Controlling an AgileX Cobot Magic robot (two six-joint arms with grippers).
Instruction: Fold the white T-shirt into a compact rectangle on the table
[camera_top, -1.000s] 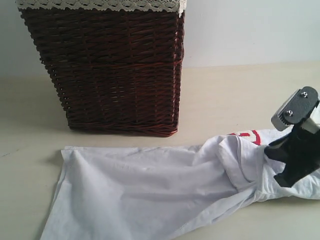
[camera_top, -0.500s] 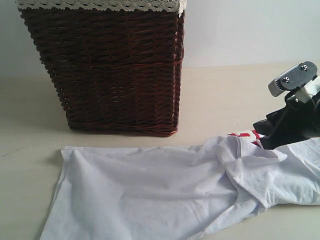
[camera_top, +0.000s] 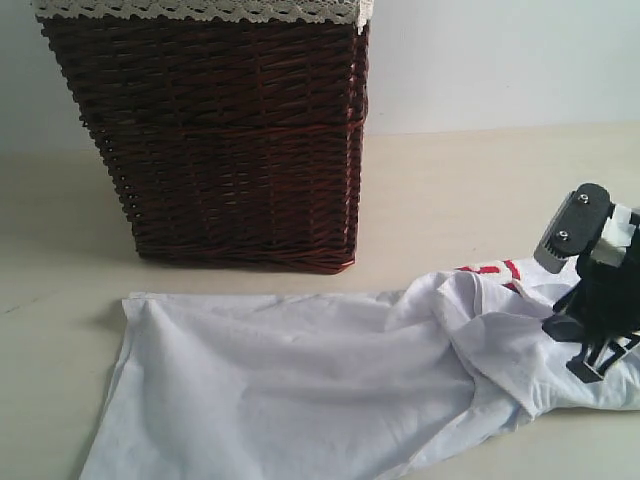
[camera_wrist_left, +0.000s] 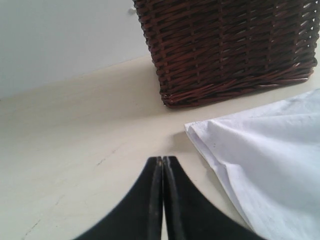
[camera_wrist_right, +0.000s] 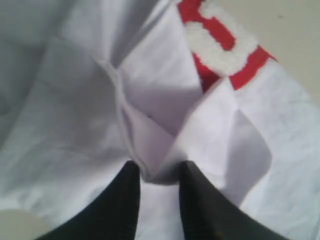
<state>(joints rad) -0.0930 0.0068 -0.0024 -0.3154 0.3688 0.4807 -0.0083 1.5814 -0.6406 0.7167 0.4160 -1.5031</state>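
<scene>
The pale cream table (camera_top: 460, 190) stretches wide. At the far left a dark brown wicker basket (camera_top: 220, 150) stands on it. Nearer, just in front, the white T-shirt (camera_top: 300, 390) lies spread flat, its right end bunched, seemingly folded over red lettering.

Big obstacle at the back: the dark wicker basket (camera_top: 220, 140) stands tall on the table (camera_top: 450, 190) and walls off the rear left. To its right, bare tabletop runs open to the wall (camera_top: 500, 60), so there's plenty of passage there. Only a narrow bare strip lies between the basket's foot and the white T-shirt (camera_top: 300, 390), which spreads across the front. Beside the shirt's left corner there's open table again. The left gripper (camera_wrist_left: 162, 167), jaws pressed together, hangs over that bare patch. Over on the right, the right gripper (camera_wrist_right: 157, 172) crowds the bunched cloth, with a raised fold between its fingers (camera_wrist_right: 197, 200).
</scene>
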